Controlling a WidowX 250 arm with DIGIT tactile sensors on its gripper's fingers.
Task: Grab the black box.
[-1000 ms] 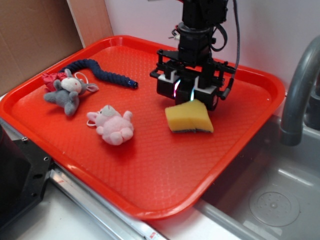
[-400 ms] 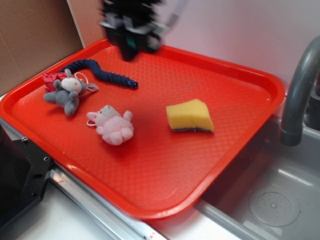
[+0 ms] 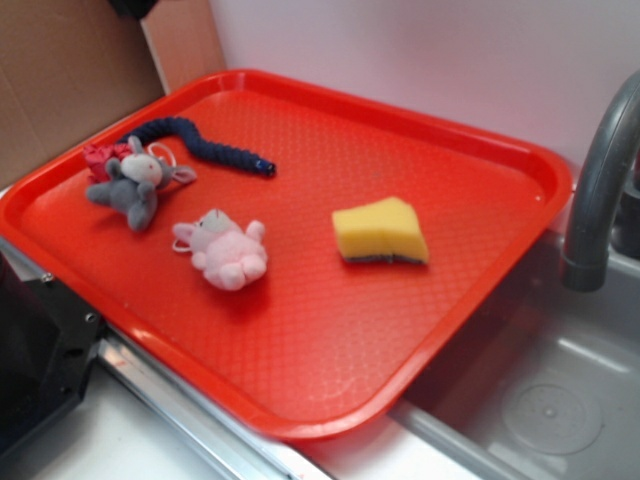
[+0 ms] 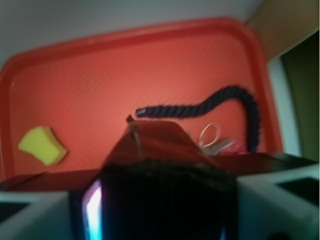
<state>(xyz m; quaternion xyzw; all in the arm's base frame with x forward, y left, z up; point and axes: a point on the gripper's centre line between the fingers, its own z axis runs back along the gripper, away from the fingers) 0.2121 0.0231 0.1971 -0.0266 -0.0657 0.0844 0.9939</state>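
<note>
My pincer (image 4: 160, 200) hung high over the tray (image 4: 125, 65), clamped on the black box (image 4: 157, 150), rope (image 4: 220, 105) beyond.

One tray (image 3: 520, 180), two plush toys (image 3: 225, 250), one sponge (image 3: 380, 232), one rope (image 3: 205, 145)

a red tray (image 3: 470, 300) carries four loose things. a yellow sponge (image 3: 379, 232) lies right of centre, well apart from the rest. a pink plush toy (image 3: 226, 251) sits near the middle, a grey plush toy (image 3: 133, 186) further left, touching something small and red (image 3: 99, 158), perhaps another toy. a dark blue braided rope (image 3: 200, 143) curves behind them. a grey faucet (image 3: 598, 190) rises over the sink (image 3: 540, 400) on the right.
</note>
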